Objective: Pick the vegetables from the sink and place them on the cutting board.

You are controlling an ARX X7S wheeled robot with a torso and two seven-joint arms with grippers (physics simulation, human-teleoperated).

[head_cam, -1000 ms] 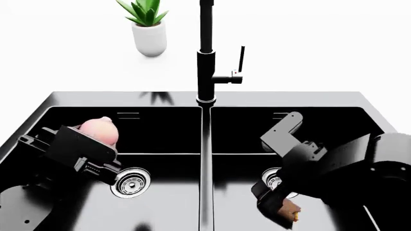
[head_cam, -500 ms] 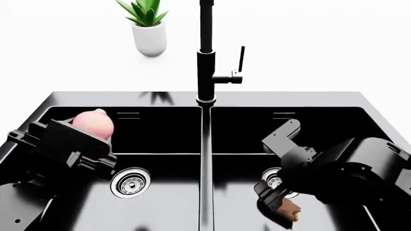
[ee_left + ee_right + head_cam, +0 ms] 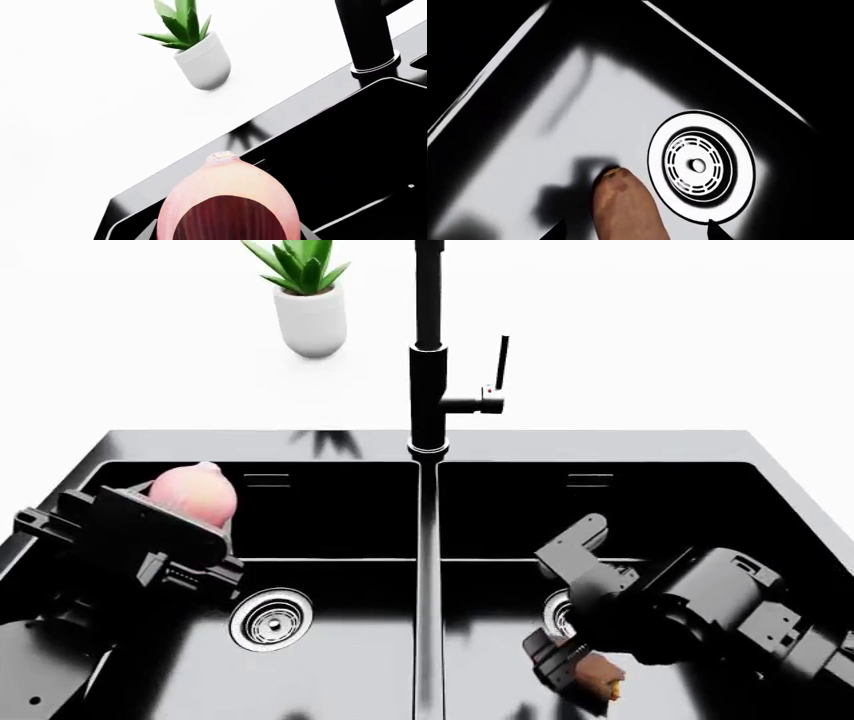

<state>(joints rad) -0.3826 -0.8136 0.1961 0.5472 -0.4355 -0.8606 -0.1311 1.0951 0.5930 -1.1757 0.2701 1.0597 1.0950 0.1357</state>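
The black double-basin sink with a steel rim (image 3: 200,445) fills the head view, its two basins split by a narrow central divider that runs from the tall black faucet (image 3: 427,350) toward the near edge. In the left basin, the left gripper (image 3: 167,525) is closed on the round pale pink-red onion (image 3: 195,493), which is lifted clear of the basin floor and sits close to the far-left corner; the far wall is just behind it and the left wall just beside the gripper body. The left round metal drain (image 3: 271,618) lies uncovered to the right of the arm, with open basin floor between it and the divider. In the left wrist view the onion (image 3: 227,200) sits between the jaws, its tip reaching about level with the sink's far rim (image 3: 193,165).

In the right basin, the right gripper (image 3: 577,672) is open at the oblong reddish-brown sweet potato (image 3: 603,678), low in the basin near the near edge. The right wrist view shows the sweet potato (image 3: 627,205) just beside the right round metal drain (image 3: 700,165), with bare floor beyond. The far half of this basin is open.

A green plant in a white pot (image 3: 310,300) stands on the white counter (image 3: 667,340), well beyond the far rim. The cutting board is not in view.
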